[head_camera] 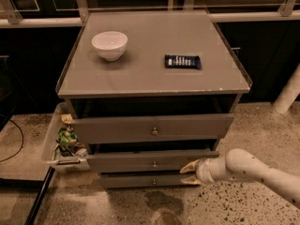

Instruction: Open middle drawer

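Note:
The grey cabinet has three drawers stacked under its top. The middle drawer [140, 162] has a flat medium-height front with a small brass knob [154, 163] at its centre, and it stands slightly out from the frame. My gripper [188, 173] is open at the right part of that front, near its lower edge and to the right of the knob. One fingertip [187, 167] lies against the middle front and the other sits lower, by the bottom drawer [140, 180]. The white arm [253, 172] reaches in from the lower right.
The taller top drawer [152, 128] also stands a little out. A white bowl [109, 45] and a dark snack bar [183, 61] lie on the cabinet top. A side bin [50, 144] with packets hangs at the left. A white post [288, 95] stands at the right. The floor is speckled.

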